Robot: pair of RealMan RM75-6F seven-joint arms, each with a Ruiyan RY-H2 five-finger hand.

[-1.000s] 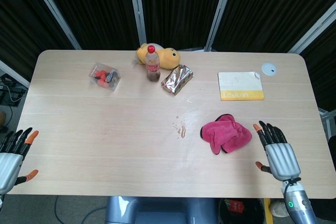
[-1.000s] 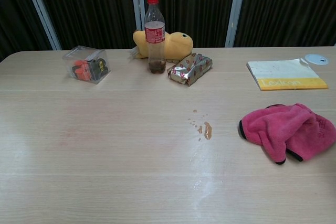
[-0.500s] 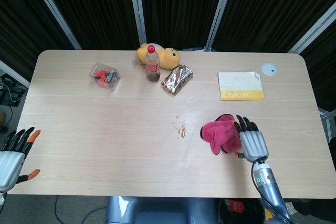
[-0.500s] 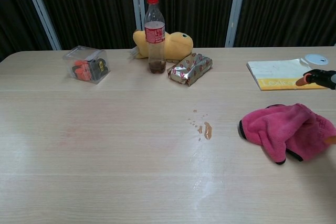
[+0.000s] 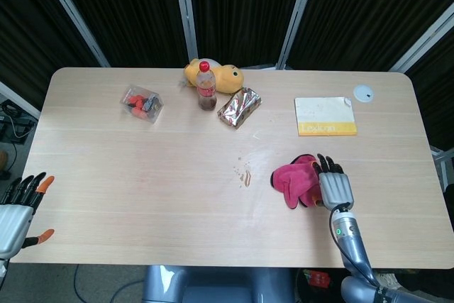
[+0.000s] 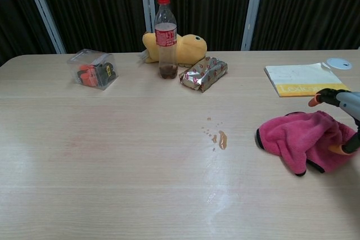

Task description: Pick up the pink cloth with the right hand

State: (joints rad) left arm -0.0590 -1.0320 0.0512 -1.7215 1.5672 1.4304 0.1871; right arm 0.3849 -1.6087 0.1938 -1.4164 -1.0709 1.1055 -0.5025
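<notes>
The pink cloth point(image 5: 296, 179) lies crumpled on the table at the right, also plain in the chest view as the pink cloth point(image 6: 298, 137). My right hand point(image 5: 334, 185) hovers over the cloth's right side, fingers spread and pointing away from me; only its fingertips point(image 6: 316, 100) and edge show in the chest view. Whether it touches the cloth I cannot tell. It holds nothing. My left hand point(image 5: 15, 211) stays off the table's near left corner, fingers apart and empty.
A small brown spill point(image 5: 245, 175) marks the table left of the cloth. A yellow-edged notebook point(image 5: 325, 116) and white lid point(image 5: 363, 92) lie behind it. Further back are a cola bottle point(image 5: 206, 86), yellow plush toy point(image 5: 225, 77), foil snack pack point(image 5: 239, 107) and clear box point(image 5: 142, 103).
My right hand has moved left from beside the table edge to over the cloth's right side, then edged a little further onto it. The cloth and my left hand have not moved.
</notes>
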